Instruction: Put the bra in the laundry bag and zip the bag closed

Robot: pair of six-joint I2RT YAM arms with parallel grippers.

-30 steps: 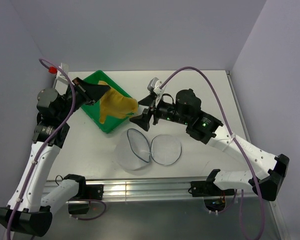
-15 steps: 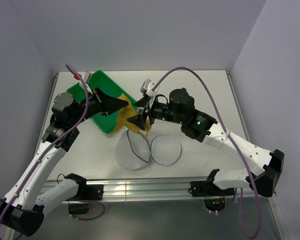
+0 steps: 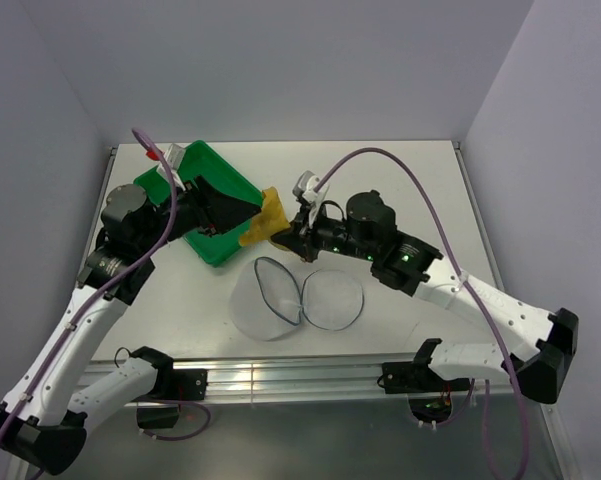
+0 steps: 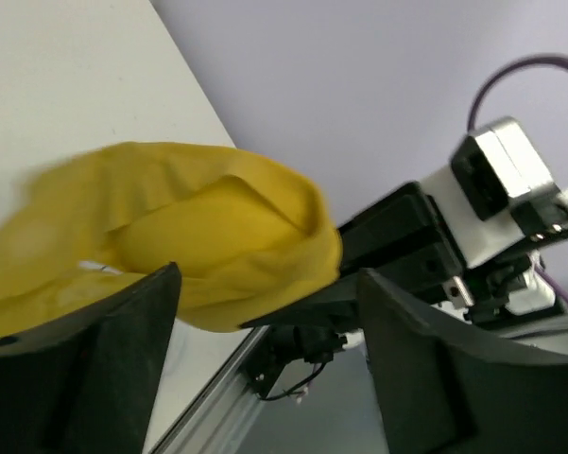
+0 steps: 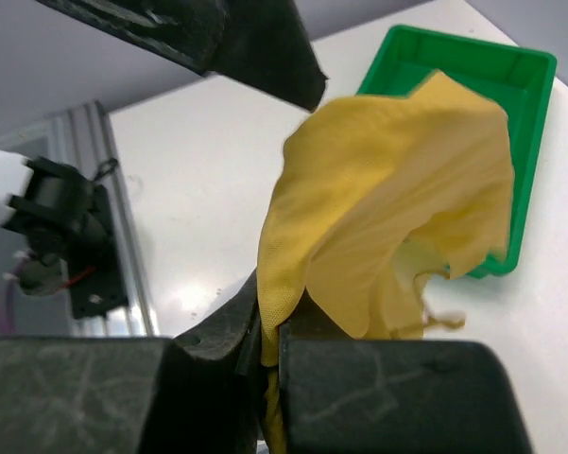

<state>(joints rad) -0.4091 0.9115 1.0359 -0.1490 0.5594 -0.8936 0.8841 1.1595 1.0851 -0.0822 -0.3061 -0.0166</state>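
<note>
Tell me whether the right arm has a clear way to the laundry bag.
Probably yes: the right pincer, shut on the bra, hangs just beyond the open laundry bag, nothing between them; the left pincer stands aside.

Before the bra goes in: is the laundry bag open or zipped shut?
Open. The laundry bag lies on the table with its round lid flipped out beside it; the bra is not inside.

White table (image 3: 410,180) boxed by pale lavender walls (image 3: 280,60) on three sides; aluminium rail (image 3: 280,378) along near edge.
</note>
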